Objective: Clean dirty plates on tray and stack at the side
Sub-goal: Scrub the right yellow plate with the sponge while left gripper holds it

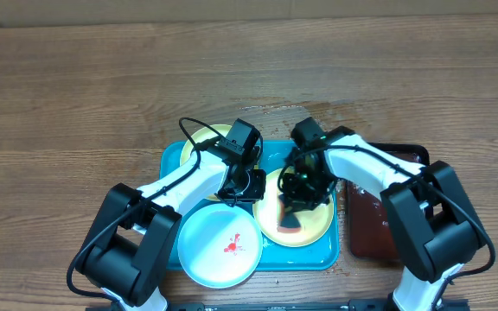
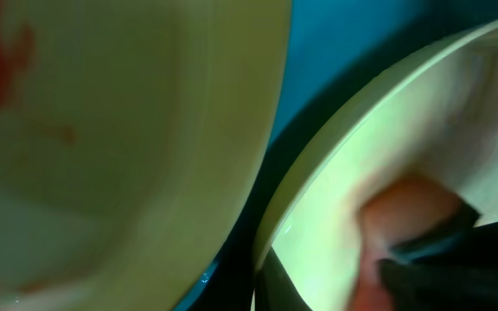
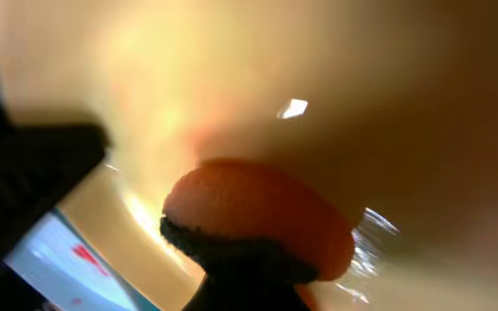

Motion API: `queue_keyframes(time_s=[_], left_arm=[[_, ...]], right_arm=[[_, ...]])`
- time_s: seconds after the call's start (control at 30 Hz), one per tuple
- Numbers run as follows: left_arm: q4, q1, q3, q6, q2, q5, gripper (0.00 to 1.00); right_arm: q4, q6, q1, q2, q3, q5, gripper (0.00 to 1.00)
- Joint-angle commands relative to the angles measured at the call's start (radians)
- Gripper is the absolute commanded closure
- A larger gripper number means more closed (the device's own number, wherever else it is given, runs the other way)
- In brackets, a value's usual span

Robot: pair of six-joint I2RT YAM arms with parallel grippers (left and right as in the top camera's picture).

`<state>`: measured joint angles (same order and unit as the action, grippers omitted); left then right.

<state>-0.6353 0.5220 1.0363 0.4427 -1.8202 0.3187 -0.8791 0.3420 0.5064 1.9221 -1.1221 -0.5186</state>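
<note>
Right gripper [image 1: 303, 192], jaws clamped on the sponge [image 1: 289, 221]: orange foam with a dark scouring layer, its face pressed flat onto the yellow-green plate [image 1: 316, 226] directly beneath it. You work this plate in the right half of the tray [image 1: 322, 257], and it lies flat. As far as the overhead view shows, the sponge's long axis runs from the gripper towards the tray's near edge. The bare plate surface spreads from there towards the tray's right rim, so your next stroke probably sweeps that way.

Left gripper [image 1: 242, 188], fingers together, sits at the tray's middle against this plate's left rim. You cannot tell whether it nips the rim or only braces it. The right arm is the nearer one to the plate's centre, and the left arm serves only the edge.

White plate [image 1: 206, 252], in the tray's near-left corner, carries a red smear at its centre and is untouched. Pale yellow plate [image 1: 204, 138], in the tray's far-left corner, is partly hidden under the left arm. The left wrist view shows red on it.

Black tray [image 1: 366, 226], holding reddish-brown liquid, stands just beside the tray's right rim.
</note>
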Motion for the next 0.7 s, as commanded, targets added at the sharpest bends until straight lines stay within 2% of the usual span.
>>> queue_keyframes(time_s=[0.0, 0.33, 0.47, 0.67], left_arm=[[0.005, 0.002, -0.003, 0.026, -0.018, 0.004, 0.96], [0.004, 0.002, -0.003, 0.026, -0.018, 0.004, 0.96], [0.003, 0.002, -0.003, 0.026, -0.018, 0.004, 0.96], [0.003, 0.002, -0.003, 0.026, -0.018, 0.004, 0.96]], right_arm=[[0.069, 0.105, 0.015, 0.031, 0.015, -0.026, 0.96], [0.293, 0.327, 0.015, 0.031, 0.015, 0.042, 0.96], [0.273, 0.369, 0.002, 0.031, 0.015, 0.167, 0.96], [0.162, 0.355, -0.084, 0.031, 0.015, 0.305, 0.96]])
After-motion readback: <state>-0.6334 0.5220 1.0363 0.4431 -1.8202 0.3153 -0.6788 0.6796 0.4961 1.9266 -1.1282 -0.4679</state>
